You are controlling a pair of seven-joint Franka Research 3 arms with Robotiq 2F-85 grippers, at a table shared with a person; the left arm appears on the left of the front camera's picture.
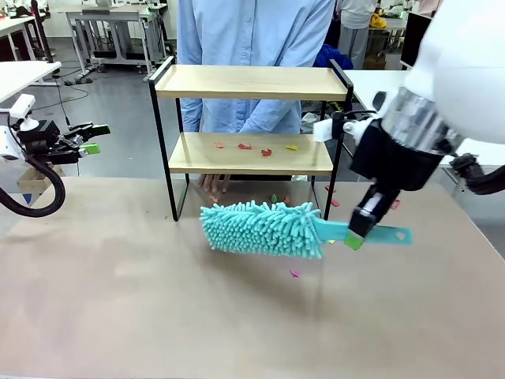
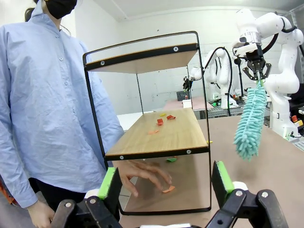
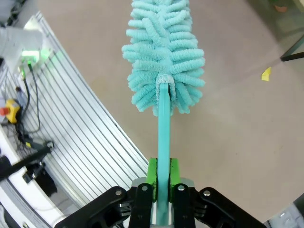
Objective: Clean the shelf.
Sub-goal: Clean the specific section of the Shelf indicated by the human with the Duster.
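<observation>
While the right gripper is clamped on the duster by its handle, the front view shows the fluffy head low over the table, just in front of the shelf. The shelf stands at the middle of the table's far edge. The duster's long axis runs along the shelf's front, with the head toward the robot's left. Coloured scraps lie on the lower board, which is beyond the head and higher. I judge that the head must rise and turn inward to reach them. A person's hand rests on the table under that board. The left gripper waits at the table's left edge, well apart from the shelf, so the right arm is nearer.

From the left wrist view, the left gripper's jaws stand wide apart and hold nothing. The shelf is straight ahead, and the duster hangs beyond its front side.

From the right wrist view, the green pads press both sides of the thin handle. The head points straight away from the gripper, over bare table near a yellow scrap.
</observation>
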